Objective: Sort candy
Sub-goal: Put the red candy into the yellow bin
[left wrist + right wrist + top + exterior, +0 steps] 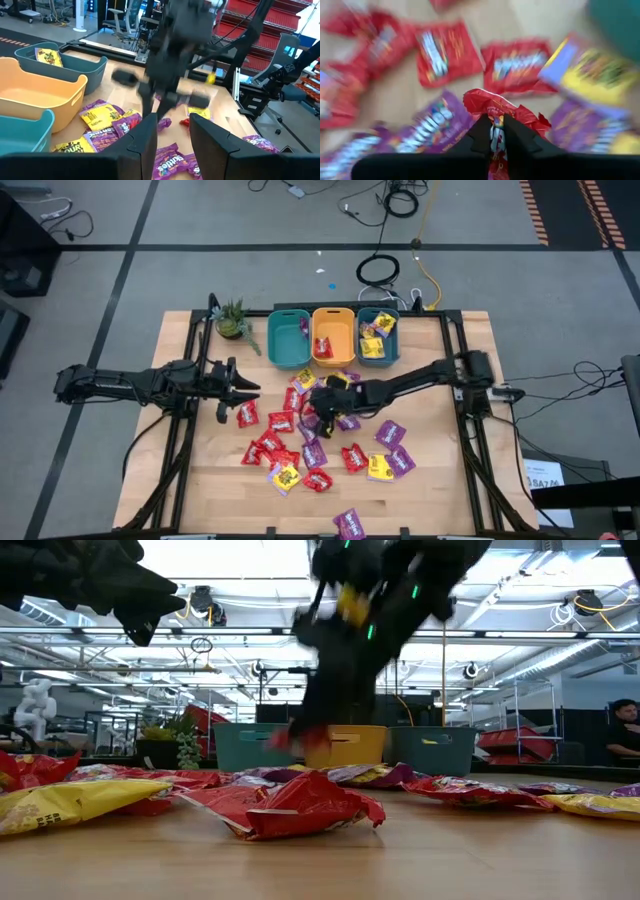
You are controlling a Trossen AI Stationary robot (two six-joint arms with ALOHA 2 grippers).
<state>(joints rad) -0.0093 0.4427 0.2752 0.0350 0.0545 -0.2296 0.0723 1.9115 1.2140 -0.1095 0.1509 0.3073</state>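
Note:
Several red, purple and yellow candy packets [300, 445] lie flat on the wooden table [190, 470], in front of three bins. My right gripper [313, 408] reaches in from the table's right, over the middle of the pile. It slants down and is shut on a crumpled red packet [492, 105]. The low view shows this gripper [312, 725] blurred, just in front of the bins. My left gripper [172, 145] hovers at the table's left [240, 390], pointing roughly level toward the pile, open with nothing between its fingers. My right gripper pinches a crumpled part of the red packet [496, 131] between its two fingers [480, 132], coming slantwise from above and from the table's right. The rest of the packet bunches up beyond the fingertips. In the low view the red packet [300, 736] appears raised off the table.
At the table's far edge stand a teal bin [288, 340] with a purple packet, an orange bin [333, 335] with a red one, and a teal bin [378, 335] with yellow ones. A small potted plant [232, 320] stands left of them. One purple packet [350, 523] lies near the front edge.

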